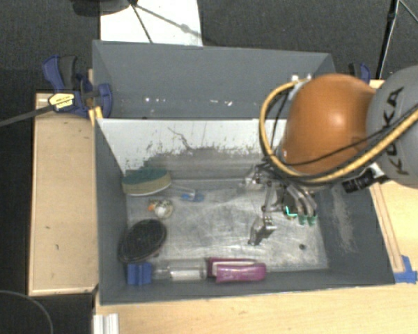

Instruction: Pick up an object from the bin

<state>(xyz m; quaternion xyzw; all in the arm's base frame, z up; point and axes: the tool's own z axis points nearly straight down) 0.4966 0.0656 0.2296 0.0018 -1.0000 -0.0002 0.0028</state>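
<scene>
My gripper hangs low over the bare floor in the right half of the bin, below the orange dome. Nothing shows in it. Nearest to it is a purple oblong bottle, lying on its side along the front wall, just below and to the left of the gripper. A clear tube with a blue cap lies end to end with the bottle, further left.
In the left part of the bin lie a black round disc, a small pale round thing with an orange spot, a little blue piece and a teal-and-yellow sponge by the back wall.
</scene>
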